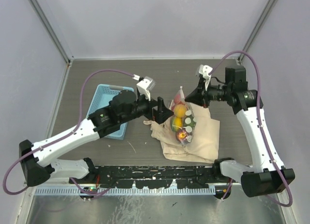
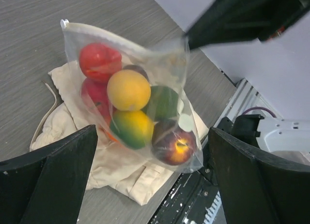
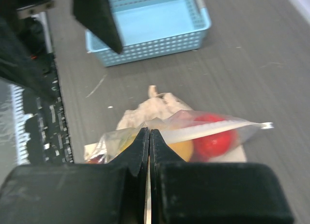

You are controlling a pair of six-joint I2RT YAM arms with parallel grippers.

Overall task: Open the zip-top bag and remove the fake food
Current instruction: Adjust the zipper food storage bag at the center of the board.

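Note:
The zip-top bag (image 1: 183, 118) is a clear plastic bag held up by its top edge over a beige cloth bag. Its zip strip (image 3: 213, 128) looks closed. Inside it is the fake food (image 2: 128, 90): red, orange, yellow-green, dark green and maroon fruits. My right gripper (image 3: 149, 132) is shut on the bag's upper edge near one corner. My left gripper (image 2: 152, 137) stands wide open just left of the bag, with its fingers (image 2: 58, 171) on either side of the bag's lower part and not touching it. I cannot tell whether the bag's bottom rests on the cloth.
The beige cloth drawstring bag (image 1: 198, 141) lies flat under and to the right of the clear bag. A light blue basket (image 1: 104, 100) sits at the left, partly under my left arm. The black rail at the table's near edge (image 1: 160, 178) runs close below the cloth bag.

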